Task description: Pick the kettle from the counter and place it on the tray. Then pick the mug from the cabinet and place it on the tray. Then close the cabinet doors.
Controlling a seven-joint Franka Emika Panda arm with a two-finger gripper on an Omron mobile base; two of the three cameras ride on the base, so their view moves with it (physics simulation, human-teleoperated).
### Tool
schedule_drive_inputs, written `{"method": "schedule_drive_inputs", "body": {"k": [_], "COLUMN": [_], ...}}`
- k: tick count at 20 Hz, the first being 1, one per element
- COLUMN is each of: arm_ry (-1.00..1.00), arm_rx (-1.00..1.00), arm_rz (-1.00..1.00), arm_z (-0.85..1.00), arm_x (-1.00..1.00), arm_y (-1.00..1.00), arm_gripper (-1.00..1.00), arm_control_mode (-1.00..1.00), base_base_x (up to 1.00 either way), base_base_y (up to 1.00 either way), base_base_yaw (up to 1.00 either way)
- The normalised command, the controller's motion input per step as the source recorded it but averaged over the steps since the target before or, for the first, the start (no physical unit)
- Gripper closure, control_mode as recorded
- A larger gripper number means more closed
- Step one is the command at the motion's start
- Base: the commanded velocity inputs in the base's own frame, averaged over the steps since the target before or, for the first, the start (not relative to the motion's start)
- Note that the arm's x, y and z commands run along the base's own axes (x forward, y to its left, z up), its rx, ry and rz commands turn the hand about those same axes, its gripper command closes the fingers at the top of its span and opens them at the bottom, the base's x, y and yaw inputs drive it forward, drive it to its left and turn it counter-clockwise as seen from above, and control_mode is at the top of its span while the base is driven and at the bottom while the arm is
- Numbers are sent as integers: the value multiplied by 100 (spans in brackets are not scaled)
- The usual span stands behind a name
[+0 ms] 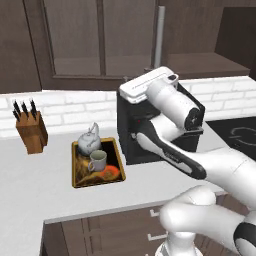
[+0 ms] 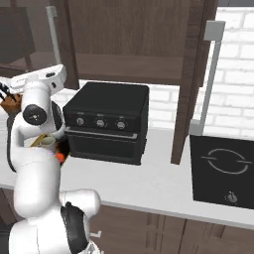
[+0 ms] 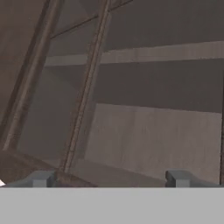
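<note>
Gripper (image 3: 111, 180) spread wide, facing dark cabinet (image 3: 144, 87) panels; kettle (image 1: 89, 141) and mug (image 1: 97, 161) sit on tray (image 1: 76, 175).

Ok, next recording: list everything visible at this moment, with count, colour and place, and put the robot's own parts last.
Squat silvery-grey kettle: one, on the far end of the tray.
Pale grey-beige mug: one, on the tray, in front of the kettle.
Rectangular yellow-rimmed tray: one, on the counter, left of the oven.
Light grey-white counter: one, along the brick wall.
Dark brown wall cabinet: one, above the counter; a door with a silver bar handle stands open.
Wooden knife block: one, brown, far left on the counter.
Black countertop oven: one, mid-counter.
Black cooktop: one, right end.
Gripper: fingers apart, holding nothing, facing cabinet panels.
</note>
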Motion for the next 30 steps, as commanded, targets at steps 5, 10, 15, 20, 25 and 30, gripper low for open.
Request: {"method": "schedule_drive_inputs", "body": {"k": [5, 10, 15, 20, 25, 30], "arm_ry": [8, 16, 24, 31, 38, 24], "arm_rx": [5, 1, 0, -2, -1, 0], "arm_rz": [33, 10, 0, -5, -8, -1], "arm_z": [0, 0, 0, -1, 12, 23], "arm_x": [74, 75, 81, 74, 21, -18], "arm_y": [-18, -1, 9, 22, 24, 10], "arm_gripper": [-100, -100, -100, -100, -100, -100], "arm_control_mode": [-100, -100, -100, -100, -100, -100], "base_base_x": [0, 0, 0, 0, 0, 0], "base_base_y": [0, 0, 0, 0, 0, 0], "base_base_yaw": [0, 0, 0, 0, 0, 0]}}
